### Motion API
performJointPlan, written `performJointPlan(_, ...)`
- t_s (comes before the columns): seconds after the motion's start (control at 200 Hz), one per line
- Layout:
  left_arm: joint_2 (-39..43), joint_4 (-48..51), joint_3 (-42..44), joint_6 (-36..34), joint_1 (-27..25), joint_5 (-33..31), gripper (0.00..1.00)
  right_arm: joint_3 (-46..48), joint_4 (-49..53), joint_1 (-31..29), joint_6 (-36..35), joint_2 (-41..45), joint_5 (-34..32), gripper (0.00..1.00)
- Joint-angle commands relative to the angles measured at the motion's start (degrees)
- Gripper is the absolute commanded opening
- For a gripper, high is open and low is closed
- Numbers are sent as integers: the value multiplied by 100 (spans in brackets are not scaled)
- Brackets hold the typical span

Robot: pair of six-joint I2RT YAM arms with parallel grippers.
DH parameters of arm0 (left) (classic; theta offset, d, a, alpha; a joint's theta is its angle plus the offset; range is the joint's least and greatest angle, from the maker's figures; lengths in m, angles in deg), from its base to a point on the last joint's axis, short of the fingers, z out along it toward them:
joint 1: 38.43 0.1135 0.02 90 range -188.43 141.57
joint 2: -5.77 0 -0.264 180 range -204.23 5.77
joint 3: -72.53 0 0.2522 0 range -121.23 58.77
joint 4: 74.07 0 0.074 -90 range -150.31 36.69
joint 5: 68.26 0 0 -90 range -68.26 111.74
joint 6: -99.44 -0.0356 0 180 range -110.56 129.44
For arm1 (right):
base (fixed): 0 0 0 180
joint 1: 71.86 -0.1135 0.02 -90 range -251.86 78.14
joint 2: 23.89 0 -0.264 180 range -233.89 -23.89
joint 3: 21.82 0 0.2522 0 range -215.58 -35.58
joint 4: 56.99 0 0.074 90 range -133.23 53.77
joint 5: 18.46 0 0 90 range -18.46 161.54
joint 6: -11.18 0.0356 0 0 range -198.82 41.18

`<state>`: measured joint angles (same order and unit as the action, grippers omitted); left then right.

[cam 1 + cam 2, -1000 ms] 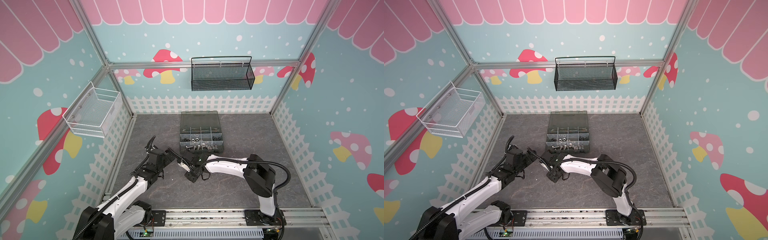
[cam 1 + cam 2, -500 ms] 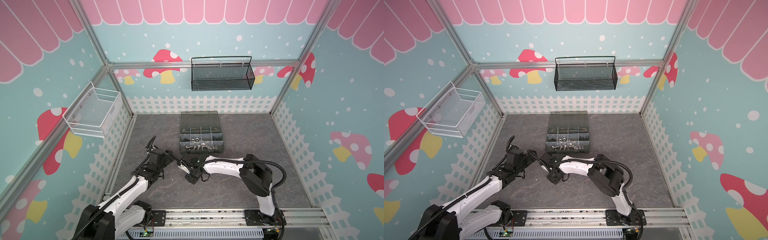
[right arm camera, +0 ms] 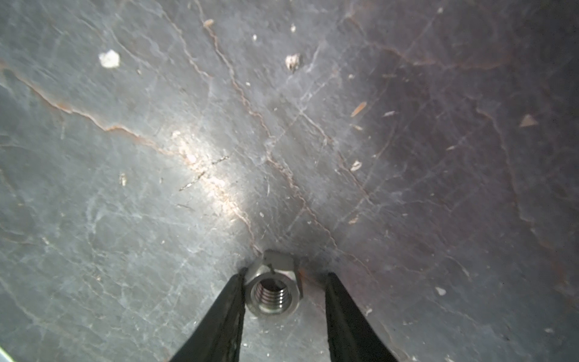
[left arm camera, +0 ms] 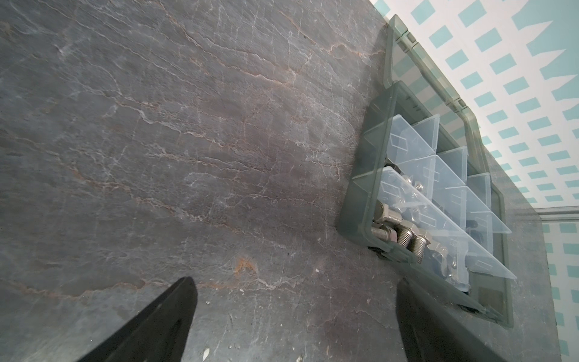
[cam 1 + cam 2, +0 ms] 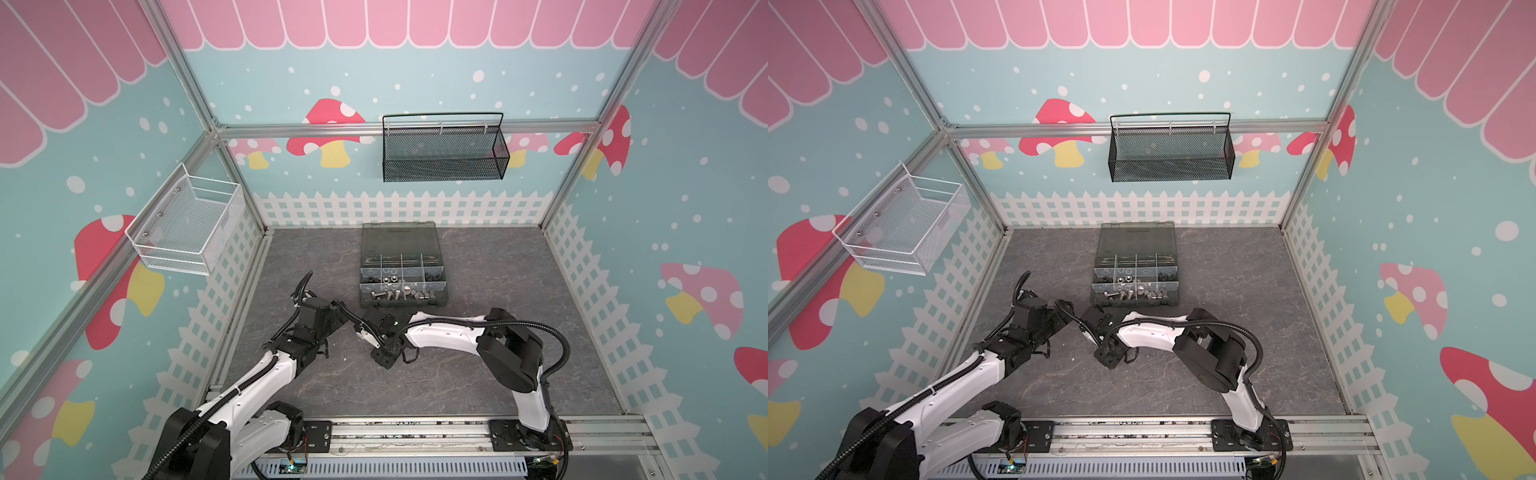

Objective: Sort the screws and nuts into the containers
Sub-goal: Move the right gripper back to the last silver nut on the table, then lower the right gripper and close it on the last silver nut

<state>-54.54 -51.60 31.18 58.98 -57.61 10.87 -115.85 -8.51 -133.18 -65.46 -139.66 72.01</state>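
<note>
A silver hex nut (image 3: 273, 290) lies on the dark slate floor between the fingers of my right gripper (image 3: 285, 275). One finger touches it and a gap remains at the other, so the gripper is open. In both top views the right gripper (image 5: 376, 343) points down in front of the organiser case (image 5: 402, 306) and hides the nut. The left gripper (image 4: 296, 282) is wide open and empty over bare floor beside the case (image 4: 357, 219). Silver screws (image 4: 404, 233) fill a front container; more screws (image 5: 384, 295) and nuts (image 5: 422, 296) lie in the front row.
The case's smoky lid (image 5: 399, 239) lies open toward the back wall. A black mesh basket (image 5: 444, 153) hangs on the back wall and a white wire basket (image 5: 187, 226) on the left wall. Both arms' wrists nearly meet in front of the case (image 5: 1133, 304).
The right arm has shifted a little to the left and its jaws have narrowed around the nut. The left arm has stayed put, wide open.
</note>
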Motion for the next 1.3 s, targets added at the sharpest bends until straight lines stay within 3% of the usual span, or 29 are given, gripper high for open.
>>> performJointPlan(0.0,-40,-71,-26,126,46,-4,100,-67,150,-90,-62,-237,-6,43)
performJointPlan(0.32,-26,-70,-10,119,46,-5,100,-59,147,-98,-62,-282,-42,37)
performJointPlan(0.885,-26,-70,5,117,55,-5,100,23,-7,-94,-54,-194,-32,7)
performJointPlan(1.296,83,3,57,109,74,-53,100,184,-62,67,8,225,-575,4)
